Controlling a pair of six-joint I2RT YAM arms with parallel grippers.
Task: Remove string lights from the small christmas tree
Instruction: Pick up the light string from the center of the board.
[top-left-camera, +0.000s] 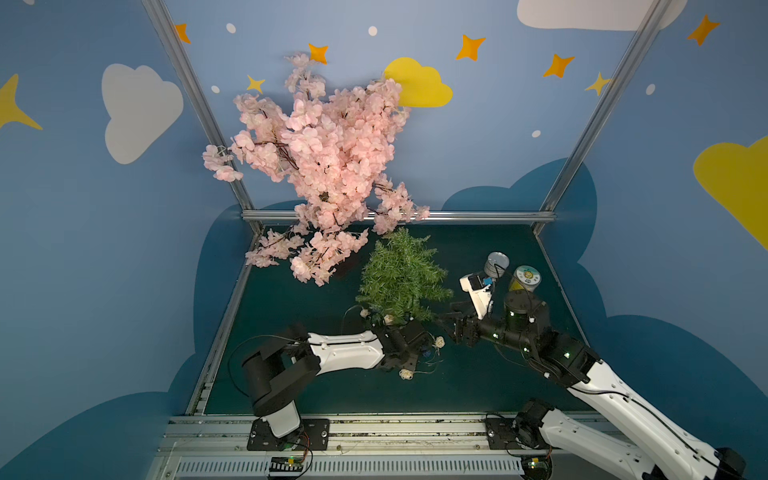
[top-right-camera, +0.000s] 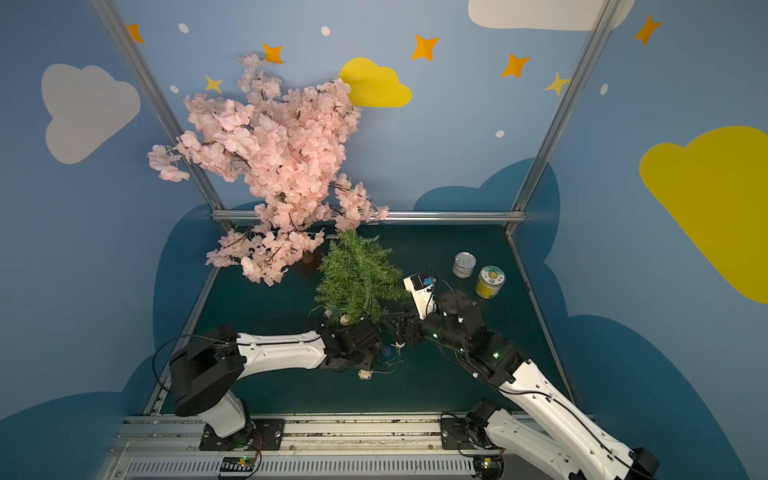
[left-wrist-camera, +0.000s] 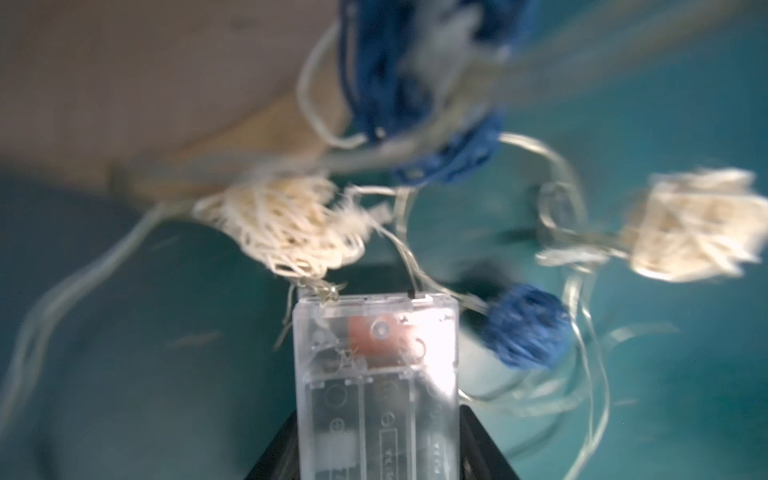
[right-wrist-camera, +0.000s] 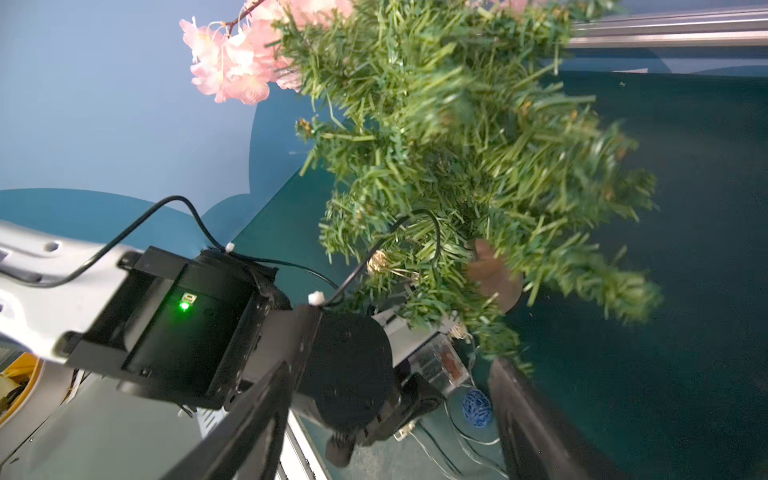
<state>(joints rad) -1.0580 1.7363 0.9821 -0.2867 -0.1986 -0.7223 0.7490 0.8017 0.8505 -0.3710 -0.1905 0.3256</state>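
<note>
The small christmas tree (top-left-camera: 401, 276) (top-right-camera: 357, 278) stands mid-table, green and needle-leaved, with its tan pot (right-wrist-camera: 494, 278) half hidden by branches. The string lights (left-wrist-camera: 291, 224) lie at its base: cream balls (top-left-camera: 406, 375), a blue ball (right-wrist-camera: 478, 407) and loops of pale wire on the mat. My left gripper (left-wrist-camera: 376, 415) (top-left-camera: 411, 345) is shut on the clear battery box (left-wrist-camera: 376, 374) at the pot's foot. My right gripper (right-wrist-camera: 390, 365) (top-left-camera: 452, 322) hangs open just right of the tree's base. Its black fingers (right-wrist-camera: 532, 415) frame the left gripper and touch nothing.
A big pink blossom tree (top-left-camera: 324, 166) leans over the back left, its lowest twigs touching the small tree's top. Two tins (top-left-camera: 496, 264) (top-left-camera: 525, 278) stand at the back right behind the right arm. A metal rail (top-left-camera: 478, 215) closes off the back edge.
</note>
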